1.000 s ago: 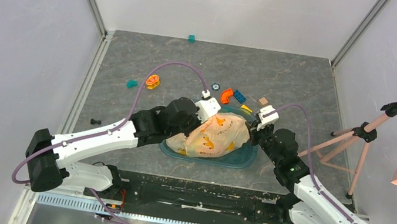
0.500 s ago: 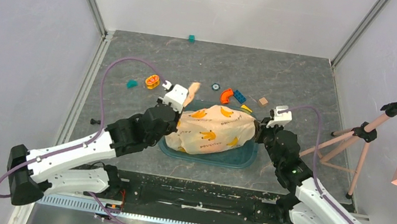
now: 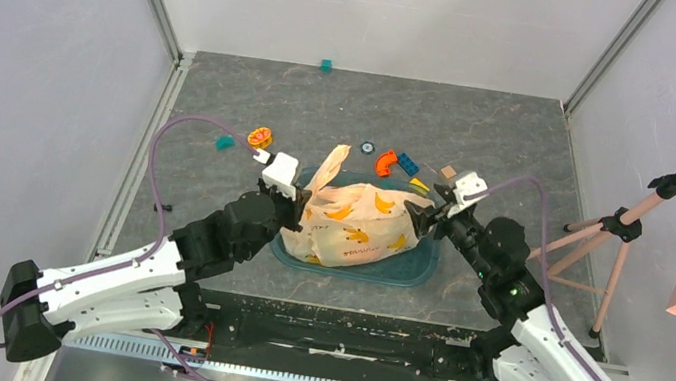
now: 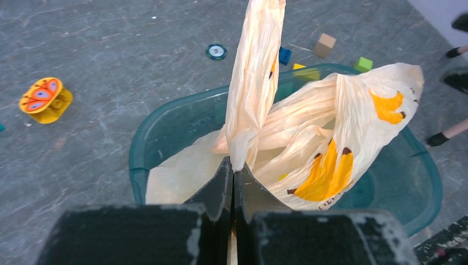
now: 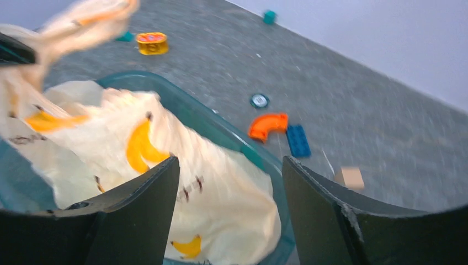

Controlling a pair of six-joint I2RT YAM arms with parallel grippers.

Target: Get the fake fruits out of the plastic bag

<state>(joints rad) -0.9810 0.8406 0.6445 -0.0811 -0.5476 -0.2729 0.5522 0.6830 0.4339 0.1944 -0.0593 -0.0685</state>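
At centre, bag [image 3: 354, 225] in tub [image 3: 424, 276]: left gripper [image 4: 233, 172] clamps its handle [image 4: 254, 66]; right gripper [image 5: 230, 165] gapes beside its right end.

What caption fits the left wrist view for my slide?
Left hand shut on the bag handle, holding it up over the tub.

Plastic bag [image 3: 359, 226]: thin, crinkly, translucent pale peach, orange-yellow banana prints. Lying bunched and bulging inside teal tub [image 3: 418, 273], filling most of it. One handle strip [image 4: 256, 66] standing up tall, lower end pinched in closed left gripper [image 4: 232, 175]. Fake fruits hidden, not discernible through the film.
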